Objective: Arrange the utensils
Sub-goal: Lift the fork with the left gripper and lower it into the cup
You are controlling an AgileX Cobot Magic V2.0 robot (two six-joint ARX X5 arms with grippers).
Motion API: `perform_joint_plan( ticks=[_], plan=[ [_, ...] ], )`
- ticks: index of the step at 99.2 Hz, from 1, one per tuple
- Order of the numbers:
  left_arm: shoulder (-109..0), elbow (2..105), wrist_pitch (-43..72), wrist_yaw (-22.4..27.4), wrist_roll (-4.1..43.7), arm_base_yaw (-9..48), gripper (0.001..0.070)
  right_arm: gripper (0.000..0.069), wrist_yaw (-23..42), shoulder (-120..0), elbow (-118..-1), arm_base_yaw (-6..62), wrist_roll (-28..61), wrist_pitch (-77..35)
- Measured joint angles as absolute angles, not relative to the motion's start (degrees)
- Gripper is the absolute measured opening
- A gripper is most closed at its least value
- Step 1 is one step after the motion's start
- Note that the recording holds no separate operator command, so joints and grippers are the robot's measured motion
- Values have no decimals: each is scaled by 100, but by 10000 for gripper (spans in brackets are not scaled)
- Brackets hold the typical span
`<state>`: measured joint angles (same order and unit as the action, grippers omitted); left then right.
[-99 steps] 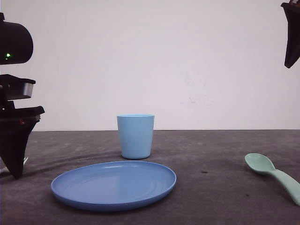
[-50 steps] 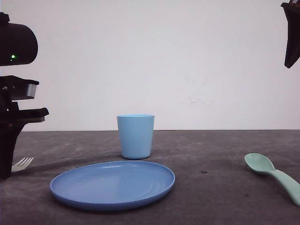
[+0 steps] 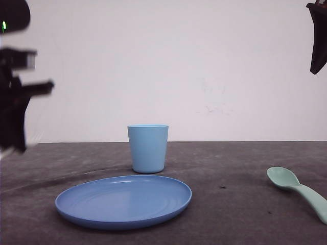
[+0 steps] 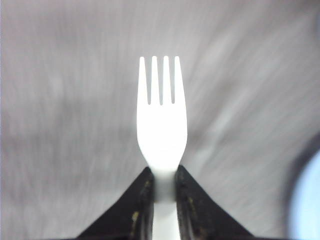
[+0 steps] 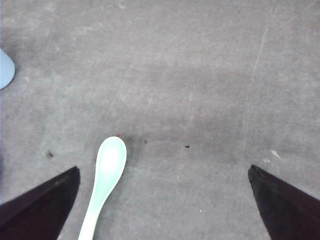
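Note:
A small white fork [image 4: 161, 125] with four tines juts out from between my left gripper's [image 4: 162, 172] jaws, which are shut on its handle. In the front view that gripper [image 3: 14, 143] is a blur at the far left, lifted off the grey table [image 3: 235, 168]. A mint-green spoon [image 3: 299, 190] lies on the table at the right front, bowl toward the middle. My right gripper [image 5: 164, 170] hangs high over it with its jaws wide open and nothing between them; the spoon [image 5: 107, 175] lies close to one finger [image 5: 45, 202]. One dark finger [image 3: 318, 38] shows at the top right.
A light blue cup [image 3: 147, 148] stands upright mid-table, with a round blue plate [image 3: 123, 200] in front of it. A pale wall closes the back of the table. Bare grey tabletop lies between plate and spoon.
My left gripper has risen from table level at the far left, taking the fork up with it. The right arm, spoon, cup and plate have stayed put.

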<state>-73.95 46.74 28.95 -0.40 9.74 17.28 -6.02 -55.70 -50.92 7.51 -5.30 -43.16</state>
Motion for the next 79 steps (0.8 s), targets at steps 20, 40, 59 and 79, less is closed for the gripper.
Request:
perform_joint_plan(
  ticks=[20, 40, 59, 79],
  plan=[
    [-6753, 4799, 1752, 596, 996, 1835, 42, 681, -602, -5570, -5092, 751, -532, -4313],
    [-6617, 4836, -130, 1310, 1009, 2110, 42, 681, -602, -5570, -5092, 751, -530, -4316],
    [-7076, 4836, -1881, 1441, 1011, 2639, 42, 681, -602, -5570, -5092, 751, -530, -4313],
    [-8055, 4838, -3179, 1457, 961, 2919, 42, 681, -602, -5570, -5092, 751, -530, -4316]
  ],
)
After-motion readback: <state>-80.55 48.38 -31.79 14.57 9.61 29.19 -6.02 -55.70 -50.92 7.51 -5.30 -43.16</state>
